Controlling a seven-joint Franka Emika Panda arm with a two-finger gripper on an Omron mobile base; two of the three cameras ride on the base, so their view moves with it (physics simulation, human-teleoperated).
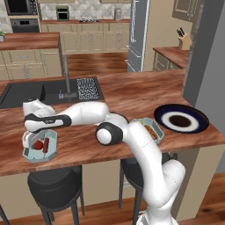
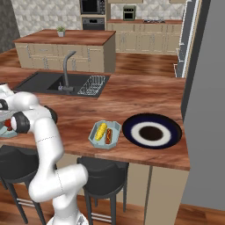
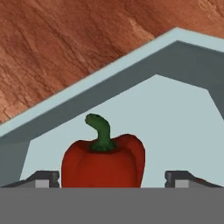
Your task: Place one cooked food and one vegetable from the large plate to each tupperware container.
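My gripper (image 1: 33,147) hangs low over the left tupperware container (image 1: 52,151) near the counter's front edge. Inside this tray lie the small red vegetable (image 1: 38,144) and the thin sausage on a stick (image 1: 45,146). In the hand view the red vegetable (image 3: 103,159), with its green stem, stands on the tray floor (image 3: 175,131) between my fingertips (image 3: 43,178), which are spread wide and open. The right tupperware container (image 2: 104,134) holds the yellow corn cob (image 2: 100,131) and the sausage in a bun (image 2: 108,136). The large dark plate (image 2: 151,131) beside it is bare.
A black sink (image 1: 26,93) with a faucet (image 1: 67,74) and a dish rack (image 1: 89,88) sits at the back of the counter. Dark stools (image 1: 55,189) stand below the front edge. A grey wall (image 1: 206,66) rises right of the plate.
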